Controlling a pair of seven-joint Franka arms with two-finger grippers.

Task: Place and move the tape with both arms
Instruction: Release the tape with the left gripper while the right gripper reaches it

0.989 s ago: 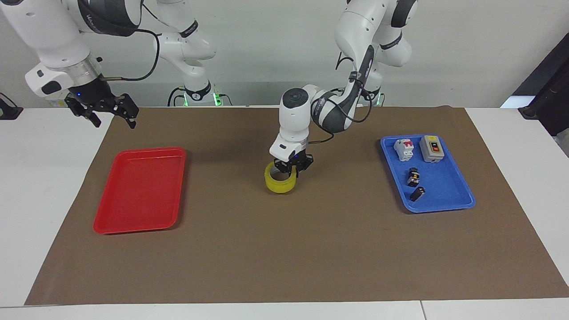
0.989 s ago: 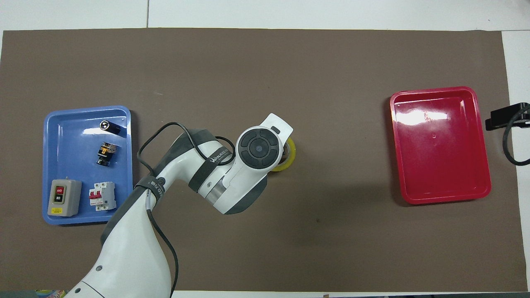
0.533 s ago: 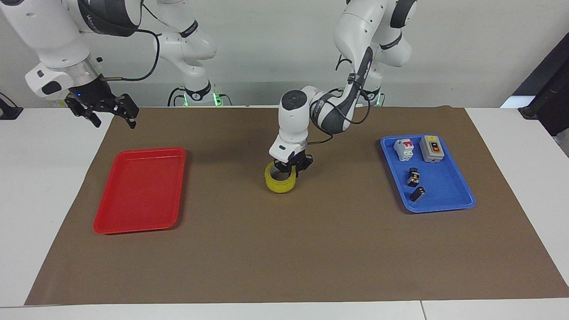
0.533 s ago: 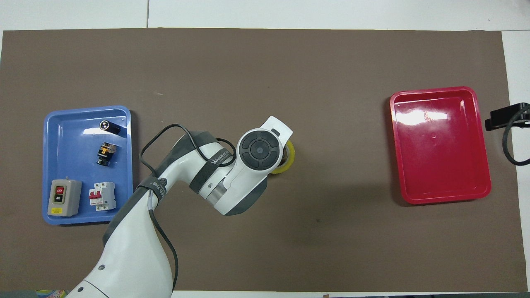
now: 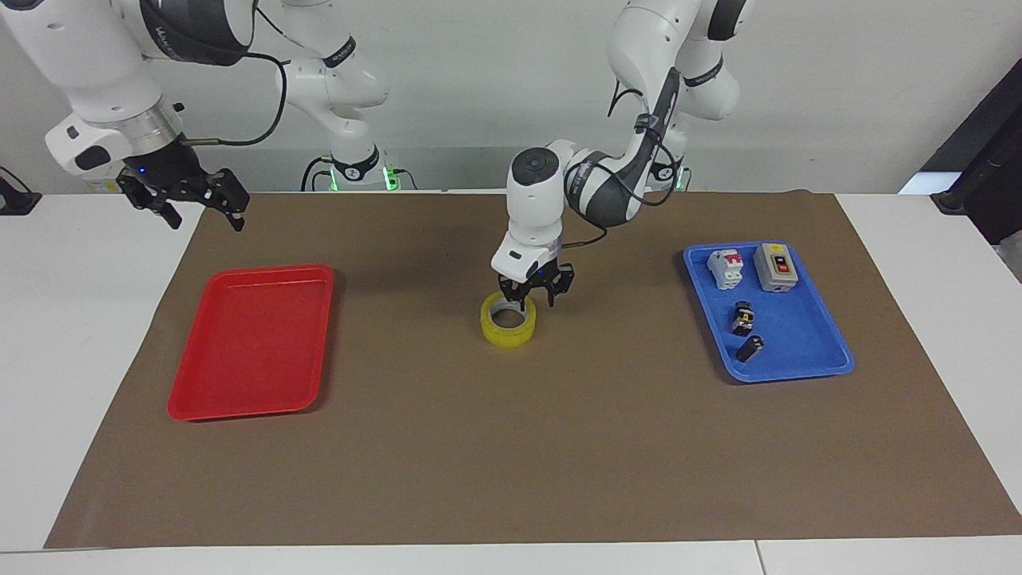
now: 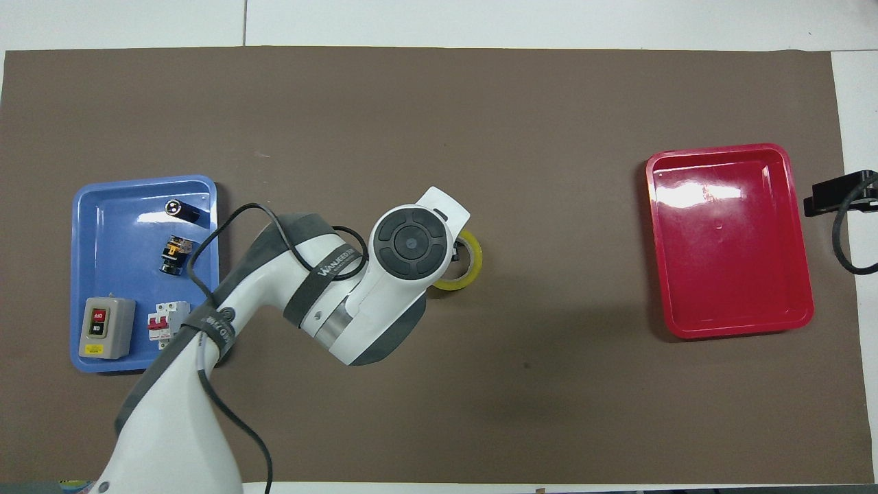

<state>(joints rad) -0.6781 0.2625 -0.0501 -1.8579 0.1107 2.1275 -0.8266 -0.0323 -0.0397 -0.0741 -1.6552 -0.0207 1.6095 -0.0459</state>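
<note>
Spread jaws of the left gripper [image 5: 536, 297] hang just over the tape [image 5: 508, 321], at the ring's edge nearer the robots, not pinching it. This tape lies flat on the brown mat [image 5: 527, 447] of the bench, between the red tray [image 5: 249, 343] and the blue tray [image 5: 798, 351]. Right gripper [image 5: 196, 209] waits with spread jaws above the mat's corner near the red tray.

1. Both arms are glossy white with dark grey joint bands; see the left arm [image 5: 639, 48] and the right arm [image 5: 96, 56].
2. Black cables loop along each forearm.
3. The black left gripper [image 5: 535, 297] has a blue light above it.
4. Green lights glow at the bases.
</note>
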